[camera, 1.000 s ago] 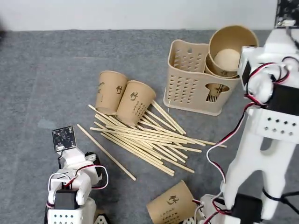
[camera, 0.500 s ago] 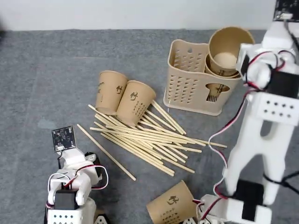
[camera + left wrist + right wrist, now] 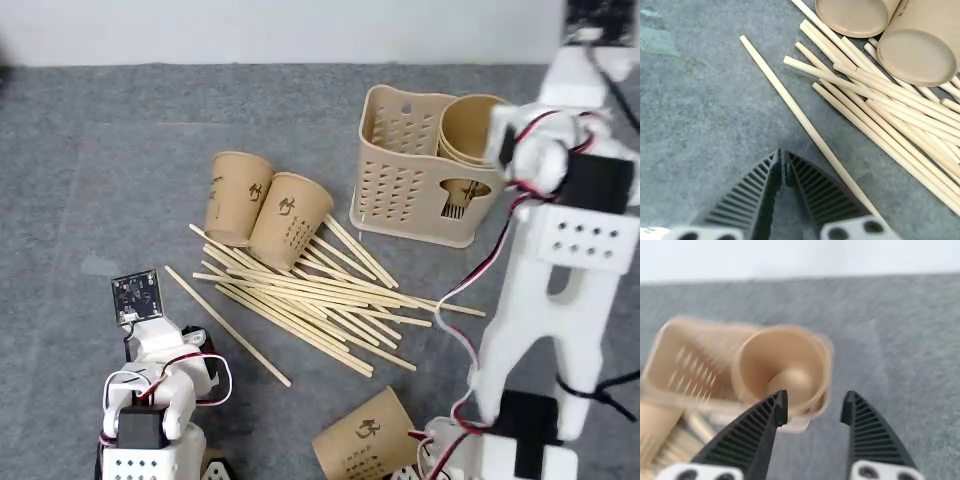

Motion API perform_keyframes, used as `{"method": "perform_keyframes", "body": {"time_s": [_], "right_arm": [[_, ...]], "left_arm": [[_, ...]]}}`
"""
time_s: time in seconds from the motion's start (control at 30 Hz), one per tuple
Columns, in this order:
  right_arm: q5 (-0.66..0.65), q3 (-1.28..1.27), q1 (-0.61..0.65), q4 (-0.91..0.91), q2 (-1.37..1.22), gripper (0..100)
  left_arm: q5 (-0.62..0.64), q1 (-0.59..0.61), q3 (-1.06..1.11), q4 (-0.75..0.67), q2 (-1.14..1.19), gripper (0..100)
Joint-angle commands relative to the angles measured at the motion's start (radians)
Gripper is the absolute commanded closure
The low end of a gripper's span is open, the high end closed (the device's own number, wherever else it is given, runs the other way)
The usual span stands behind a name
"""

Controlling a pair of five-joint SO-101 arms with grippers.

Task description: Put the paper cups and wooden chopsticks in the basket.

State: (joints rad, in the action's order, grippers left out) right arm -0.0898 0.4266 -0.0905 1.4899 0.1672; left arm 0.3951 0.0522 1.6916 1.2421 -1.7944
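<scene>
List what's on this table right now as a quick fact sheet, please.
Basket: upright, nested cups inside
Cup pair: on their sides, side by side
Third cup: on its side, apart from the rest
Chopsticks: scattered pile on the table
Left gripper: shut, empty, beside a stray chopstick
Right gripper: open, above the nested cups

No legible text (dark marks on paper cups [image 3: 289,220] unreadable)
</scene>
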Motion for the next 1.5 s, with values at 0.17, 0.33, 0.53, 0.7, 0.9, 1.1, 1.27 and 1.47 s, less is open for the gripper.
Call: {"method": "perform_keyframes", "body": {"time_s": [0.17,0.33,0.53,0.7,0.9,1.1,1.27,1.47], "right_arm": [[-0.052,0.008,0.119,0.308,0.059,86.3],[-0.058,-0.163,0.18,0.305,0.088,86.3],[-0.052,-0.224,0.372,0.262,0.061,85.9],[-0.051,-0.222,0.483,0.107,-0.016,85.8],[-0.06,-0.221,0.556,-0.061,-0.163,84.7],[-0.06,-0.221,0.567,-0.205,-0.278,76.0],[-0.061,-0.221,0.572,-0.335,-0.36,76.5],[-0.06,-0.221,0.568,-0.516,-0.435,76.5]], "left_arm": [[0.006,0.002,-0.007,0.005,0.002,99],[0.006,0.002,-0.007,0.005,0.002,99],[0.006,0.002,-0.007,0.005,0.002,99],[0.006,0.002,-0.007,0.005,0.002,99],[0.006,0.002,-0.007,0.005,0.002,99],[0.006,0.002,-0.007,0.005,0.002,99],[0.006,0.002,-0.007,0.005,0.002,99],[0.006,0.002,-0.007,0.005,0.002,99]]}}
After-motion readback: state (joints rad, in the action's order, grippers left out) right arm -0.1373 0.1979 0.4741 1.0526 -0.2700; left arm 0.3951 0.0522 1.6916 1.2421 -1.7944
